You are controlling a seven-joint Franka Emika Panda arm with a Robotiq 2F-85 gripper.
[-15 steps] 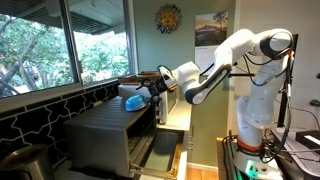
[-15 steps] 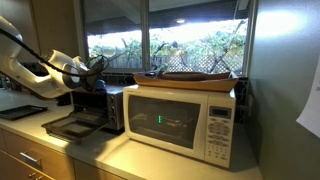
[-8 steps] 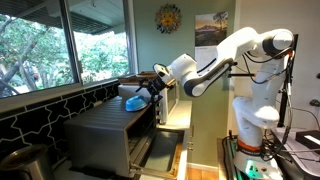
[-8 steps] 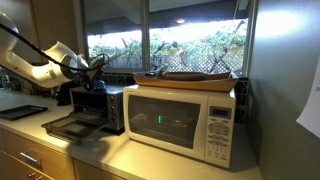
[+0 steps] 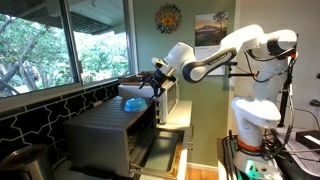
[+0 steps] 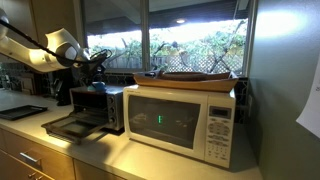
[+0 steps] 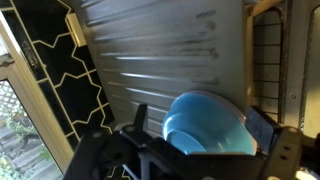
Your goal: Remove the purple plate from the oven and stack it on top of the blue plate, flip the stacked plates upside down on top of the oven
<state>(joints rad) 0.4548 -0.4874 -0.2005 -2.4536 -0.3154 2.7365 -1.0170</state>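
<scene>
The blue plate (image 7: 205, 128) sits on the flat top of the oven (image 7: 150, 60). In the wrist view it looks like a little bowl with its hollow side down, on the grey ribbed metal. In an exterior view the blue plate (image 5: 133, 102) lies near the front edge of the oven's top.

The gripper (image 7: 200, 120) hangs over the plate. Its jaws are spread wide and hold nothing. In the wrist view one dark finger (image 7: 139, 118) stands on one side of the plate, with a bit of bare metal between them. The other finger is close by the plate's other side. So the plate lies between the two fingers, seen from above. In an exterior view the gripper (image 5: 150, 86) is just above the plate and a little to the side. I cannot tell if any finger touches it.

The oven (image 5: 110, 135) is a big dark box. Its front door (image 5: 158, 150) hangs open and down. In an exterior view the gripper (image 6: 97, 62) is up over the oven (image 6: 95, 105), and a white microwave (image 6: 180, 118) stands just beside it. A wall of black tiles (image 7: 50, 80) is behind the oven.
</scene>
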